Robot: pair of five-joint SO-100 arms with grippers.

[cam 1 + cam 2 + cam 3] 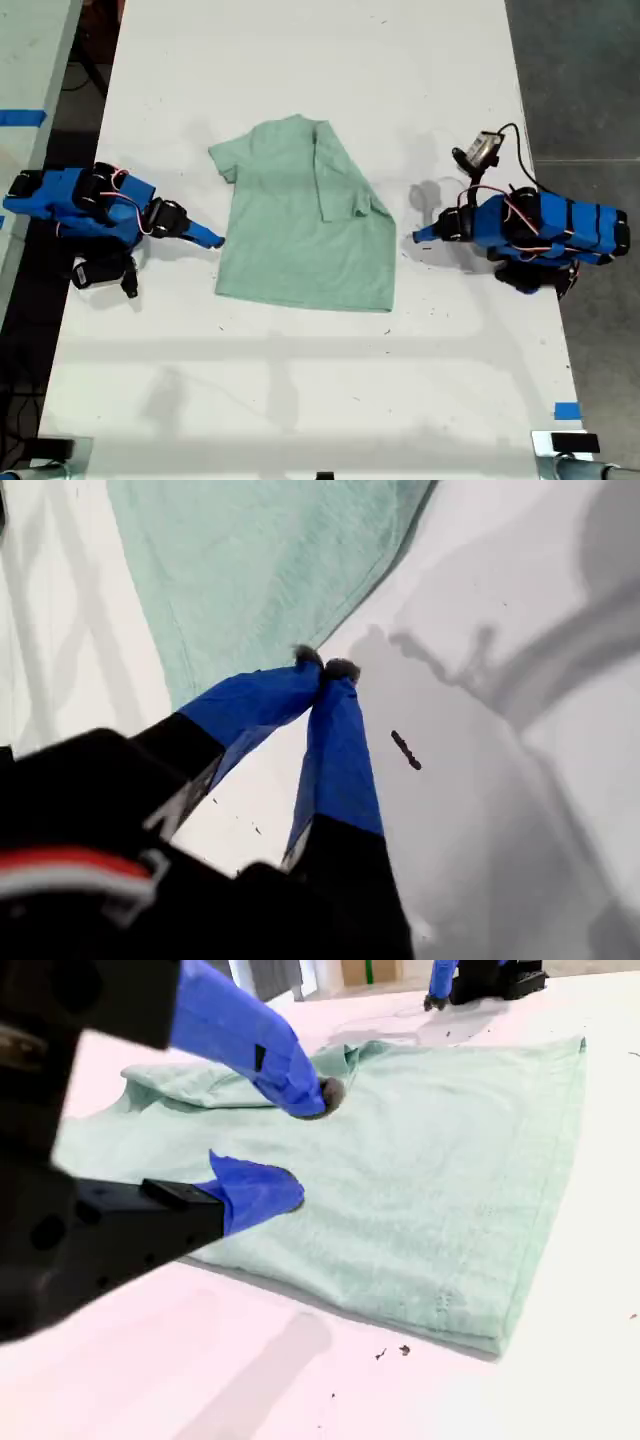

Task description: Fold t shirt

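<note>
Lying flat on the white table (300, 400), the t shirt (290, 240) has one sleeve side folded over its body. My first gripper (322, 667) sits just beside the shirt's edge, on the exterior view's right, tips pressed together on nothing. My second gripper (300, 1145) is at the shirt's opposite edge, jaws parted, holding no cloth.

1 t shirt (300, 220), 2 arms w/ 2 end effectors, 1 table (300, 400).
</note>
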